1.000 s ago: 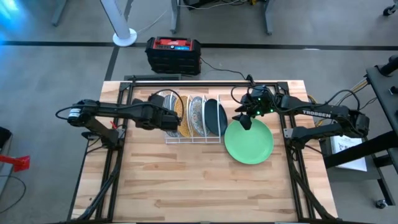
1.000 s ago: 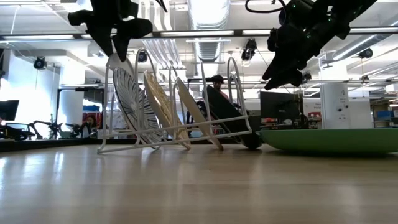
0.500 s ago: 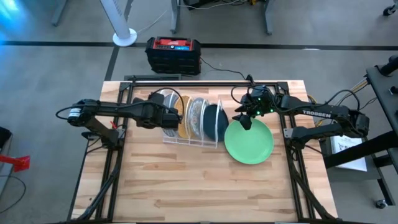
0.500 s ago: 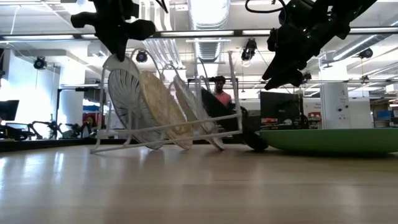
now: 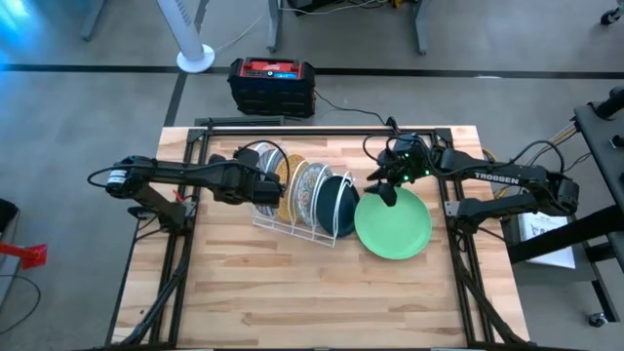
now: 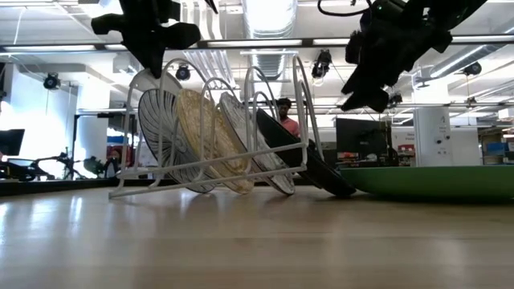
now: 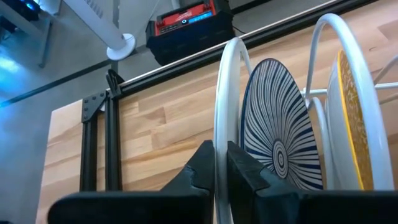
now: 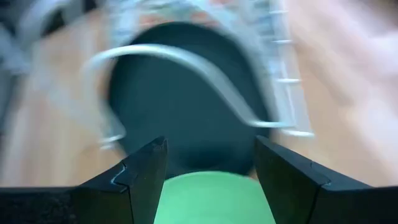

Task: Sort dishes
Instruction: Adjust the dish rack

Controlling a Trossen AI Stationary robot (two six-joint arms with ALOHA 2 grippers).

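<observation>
The white wire rack (image 5: 297, 210) stands askew on the table and holds several dishes on edge. From its left end these are a blue-striped white plate (image 7: 280, 137), a mustard-yellow plate (image 6: 205, 140), another patterned plate (image 5: 310, 185) and a dark teal plate (image 8: 180, 106). My left gripper (image 7: 221, 158) is shut on the rack's left end hoop. The light green plate (image 5: 393, 224) lies flat on the table right of the rack. My right gripper (image 8: 211, 168) hangs open above the green plate's far left rim and touches nothing. My left gripper pinches the rack's left end hoop (image 7: 219, 124), a white wire, between its two fingers. The fingers slant down from the table's left side and lie across the wire. The rack's base is tipped, its left end on the table and its right end raised off it.
A black and red box (image 5: 272, 85) and a white fan base (image 5: 195, 58) stand on the floor beyond the far edge. The table's near half (image 5: 312, 292) is bare wood. People show in the room behind, seen in the low view.
My left gripper has shut on the rack's left end hoop. The rack has swung about on the table, its right end going toward the near edge and the green plate. The plates in it now lean further over toward the left.
</observation>
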